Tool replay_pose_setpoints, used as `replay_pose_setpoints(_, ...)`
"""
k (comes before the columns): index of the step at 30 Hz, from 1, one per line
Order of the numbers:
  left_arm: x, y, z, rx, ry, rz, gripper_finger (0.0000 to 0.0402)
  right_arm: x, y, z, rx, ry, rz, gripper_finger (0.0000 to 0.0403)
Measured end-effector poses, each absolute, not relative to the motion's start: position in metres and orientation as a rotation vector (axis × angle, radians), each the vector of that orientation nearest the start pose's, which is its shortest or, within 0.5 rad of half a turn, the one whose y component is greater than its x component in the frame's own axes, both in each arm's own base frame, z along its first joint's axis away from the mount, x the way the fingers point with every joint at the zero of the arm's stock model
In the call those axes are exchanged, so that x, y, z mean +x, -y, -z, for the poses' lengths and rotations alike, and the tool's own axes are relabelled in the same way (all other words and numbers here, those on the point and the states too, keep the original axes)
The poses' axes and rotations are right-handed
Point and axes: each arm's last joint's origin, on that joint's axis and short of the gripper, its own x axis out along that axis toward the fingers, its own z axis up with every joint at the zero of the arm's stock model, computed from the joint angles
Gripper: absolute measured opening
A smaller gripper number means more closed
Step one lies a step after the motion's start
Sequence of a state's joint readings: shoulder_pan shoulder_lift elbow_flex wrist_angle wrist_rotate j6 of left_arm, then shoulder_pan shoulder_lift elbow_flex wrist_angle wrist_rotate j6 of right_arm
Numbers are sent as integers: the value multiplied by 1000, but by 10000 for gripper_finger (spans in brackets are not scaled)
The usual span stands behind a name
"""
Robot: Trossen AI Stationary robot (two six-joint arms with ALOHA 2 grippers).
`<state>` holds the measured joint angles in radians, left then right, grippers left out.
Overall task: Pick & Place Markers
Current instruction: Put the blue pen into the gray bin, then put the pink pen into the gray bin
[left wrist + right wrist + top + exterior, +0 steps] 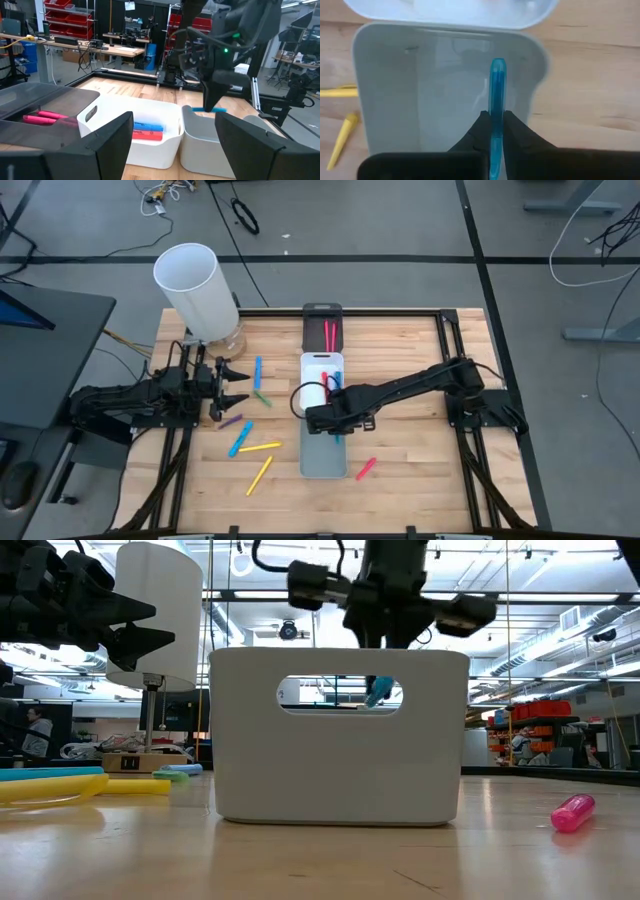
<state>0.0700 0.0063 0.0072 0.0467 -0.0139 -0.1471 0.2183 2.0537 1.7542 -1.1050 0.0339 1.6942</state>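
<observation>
On the left of the surface (pixel 400 480), the left gripper (pixel 236 385) waits with its jaws spread wide and empty, just beside the base of the tall white cylinder (pixel 196 287). Loose markers lie close in front of it: a blue marker (pixel 257 370), a green marker (pixel 261 396), a purple marker (pixel 231 421), another blue marker (pixel 240 443), and two yellow markers (pixel 260 447) nearer the front edge.

At the middle, the right gripper (pixel 492 131) hangs over the grey tray (pixel 322 462), its jaws closed on a blue marker (pixel 496 95). That marker's long axis runs straight out ahead of the fingertips, and the grey tray's open floor lies directly below it, so the coming release probably depends on this alignment; it already looks good. Beyond sit the white tray (pixel 322 361), holding a red and a blue marker, and the black tray (pixel 322 310) with pink markers (pixel 329 335).

To the right, a pink marker (pixel 366 469) lies alone, nearer the right arm.
</observation>
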Motion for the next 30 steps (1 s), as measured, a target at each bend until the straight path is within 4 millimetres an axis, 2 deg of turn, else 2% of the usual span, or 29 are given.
replay_pose_setpoints(16,97,-7,-170,-145,55,-80,288,414,-111,-190,1241,-1120,1044,15)
replay_pose_setpoints(30,97,-7,-170,-145,55,-80,288,417,-117,-175,1218,-1168,1027,2)
